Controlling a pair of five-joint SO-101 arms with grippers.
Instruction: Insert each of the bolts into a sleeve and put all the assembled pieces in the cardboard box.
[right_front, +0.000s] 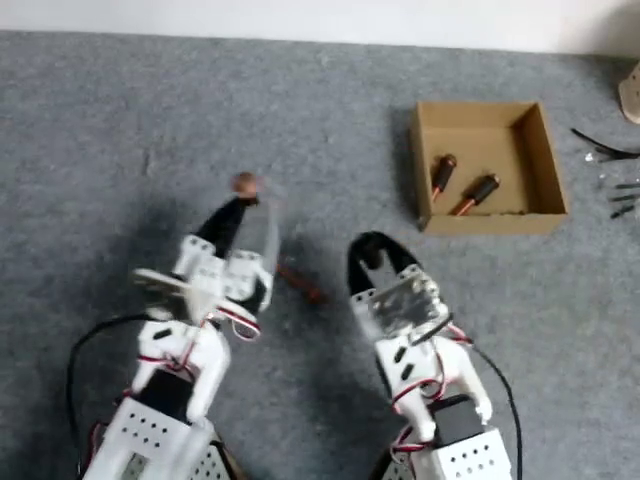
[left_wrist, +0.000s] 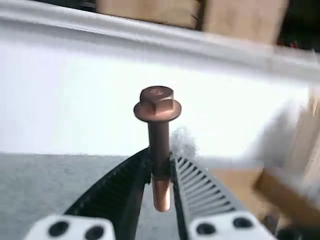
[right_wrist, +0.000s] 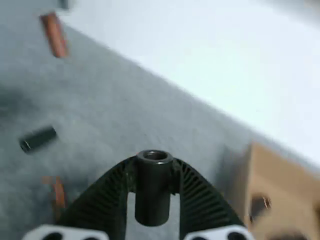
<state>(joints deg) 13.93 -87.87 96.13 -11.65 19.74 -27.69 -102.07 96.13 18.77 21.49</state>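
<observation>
Left end effector (left_wrist: 160, 153): pinched on the shank of a copper-coloured bolt (left_wrist: 158, 122). The flanged hex head stands above the fingertips and the plain tip pokes out below.
Right end effector (right_wrist: 152, 163): clamped around a black sleeve (right_wrist: 152, 192) held upright, its open bore facing up between the ribbed fingers.
Where these are: both arms hang over the near middle of the grey tabletop (right_front: 120, 120), the bolt to the left and the sleeve to the right, a little apart.
Cardboard box (right_front: 487, 224): toward the far right corner of the tabletop, with two assembled pieces (right_front: 443, 172) lying inside.
Loose bolt (right_front: 300, 281): flat on the tabletop between the two arms.
Spare sleeve (right_wrist: 38, 138): on its side on the tabletop, apart from the others.
Bolt handling: it looks like solid metal, so stiff and fairly heavy for its bulk. The smooth shank may slip or swivel in a light pinch. The present hold low on the shank leaves only a short tip free to enter first, which seems tight.
Sleeve handling: a rigid, hard tube that should not crush, though being round it could roll between the fingers. Gripping its waist, as now, keeps the bore mouth clear.
Fit: the bore looks only slightly wider than the shank, so the two probably need to be lined up closely or the tip will catch on the rim.
Risk: a dropped part would likely roll only a little on the rough grey surface.
</observation>
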